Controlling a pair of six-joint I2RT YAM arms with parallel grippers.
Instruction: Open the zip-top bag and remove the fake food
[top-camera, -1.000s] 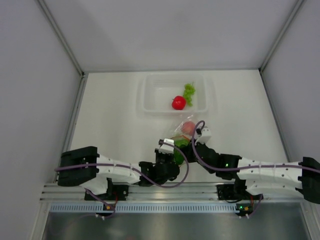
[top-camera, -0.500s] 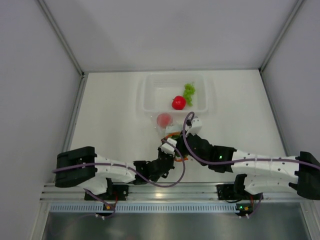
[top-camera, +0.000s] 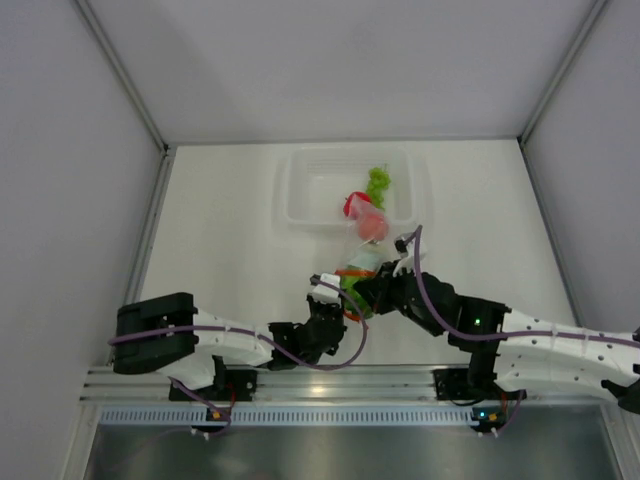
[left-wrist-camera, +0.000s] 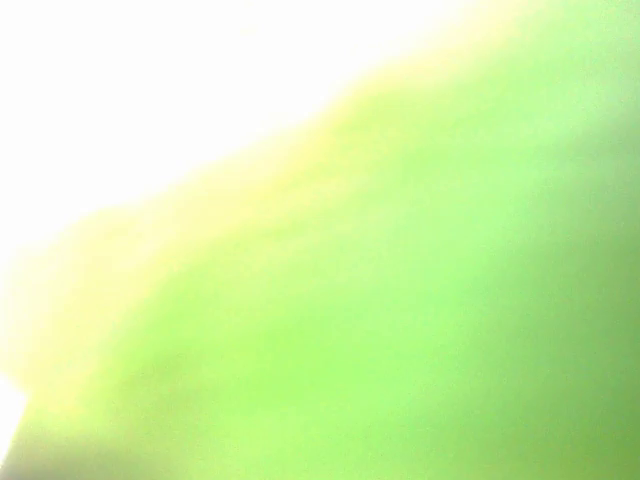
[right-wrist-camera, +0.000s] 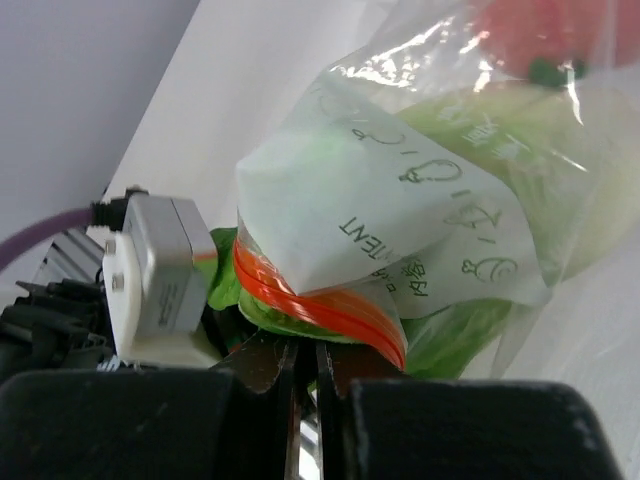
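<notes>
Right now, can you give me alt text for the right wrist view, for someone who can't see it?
Close-up of the clear zip-top bag, its orange-red zip strip lowest, just above the jaws of the right gripper, shut on its edge. Green lettuce and a pinkish-red fruit show through the plastic around a white printed panel.

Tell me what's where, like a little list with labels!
zip-top bag: between the two arms, orange-red zip strip at the gripper end
in bag: lettuce, pinkish-red fruit
tray: tomato and grape bunch inside
right gripper: shut on the bag's zip edge
left gripper: shut, at the same end
</notes>
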